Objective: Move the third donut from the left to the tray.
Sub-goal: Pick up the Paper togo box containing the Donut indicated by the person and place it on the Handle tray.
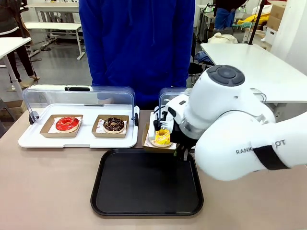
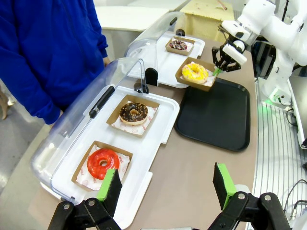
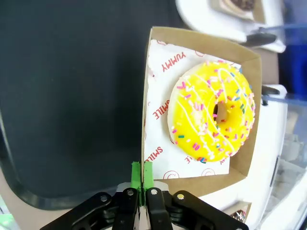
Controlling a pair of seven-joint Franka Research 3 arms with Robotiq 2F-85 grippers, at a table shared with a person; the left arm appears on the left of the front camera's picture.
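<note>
**Operator:** What's on the table in front of me?

**Spotter:** Start with your black tray [image 1: 144, 191], lying flat on the near side of the table, its surface bare. Behind it on your left sits a white tray [image 1: 76, 139] with its clear lid tipped back; in it you have a red-iced donut [image 1: 67, 124] and a chocolate donut [image 1: 114, 124], each in its own cardboard box.

**Operator:** And the yellow one?

**Spotter:** Your yellow donut [image 3: 213, 112] lies in its shallow brown box [image 3: 249, 158] on printed paper. The box hangs over the far edge of the black tray, next to the second white tray [image 2: 165, 64].

**Operator:** How does the right gripper sit on it?

**Spotter:** Your right gripper [image 3: 142, 178] has its green pads pinched together on the box's side wall, near one corner. The donut lies just beyond the fingertips, untouched by them.

**Operator:** The left one?

**Spotter:** Your left gripper [image 2: 165, 184] is spread wide, holding nothing, above the table near the red donut's end of the white tray.
</note>
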